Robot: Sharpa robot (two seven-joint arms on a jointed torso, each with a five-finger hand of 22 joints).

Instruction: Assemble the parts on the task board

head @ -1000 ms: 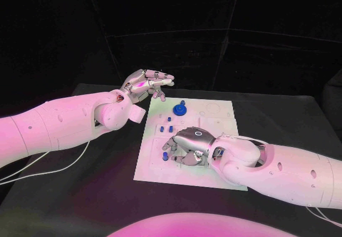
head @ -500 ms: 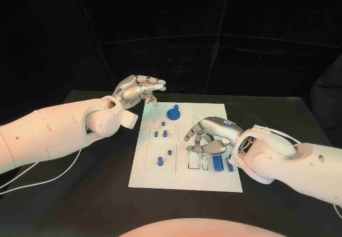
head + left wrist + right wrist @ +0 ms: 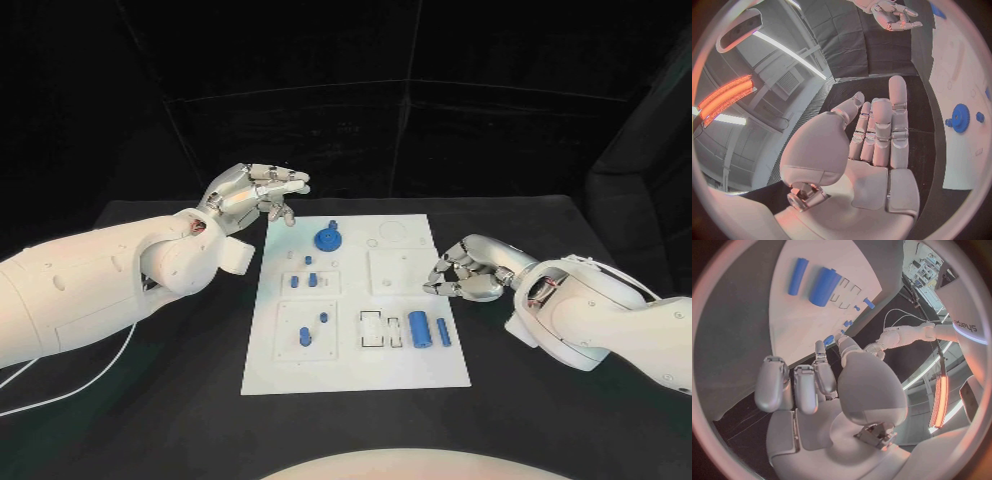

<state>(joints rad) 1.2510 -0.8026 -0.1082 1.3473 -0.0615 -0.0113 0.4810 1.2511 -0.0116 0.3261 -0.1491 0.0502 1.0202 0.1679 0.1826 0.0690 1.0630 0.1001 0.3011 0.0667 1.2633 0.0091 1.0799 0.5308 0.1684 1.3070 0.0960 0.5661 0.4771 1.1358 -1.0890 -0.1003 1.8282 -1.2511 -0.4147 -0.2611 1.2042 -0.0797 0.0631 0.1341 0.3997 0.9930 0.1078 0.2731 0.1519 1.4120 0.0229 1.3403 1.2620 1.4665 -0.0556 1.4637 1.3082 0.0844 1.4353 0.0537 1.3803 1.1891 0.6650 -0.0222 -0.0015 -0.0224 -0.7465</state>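
The white task board lies in the middle of the black table. A blue gear stands near its far end, and small blue pegs sit just nearer than it. Two blue pieces lie in a square recess on the left side. A thick blue cylinder and a thin blue bar lie near the right edge. My left hand hovers off the board's far left corner, fingers extended and holding nothing. My right hand hovers just off the board's right edge, fingers curled in with nothing in them.
Bare black table surrounds the board on all sides. In the left wrist view the gear and my right hand show beyond my left hand's fingers. The right wrist view shows the cylinder, the bar and my left arm.
My right hand has drawn back from over the board to its right edge, uncovering the cylinder and the bar. The camera has shifted; my left hand keeps its place by the far left corner.
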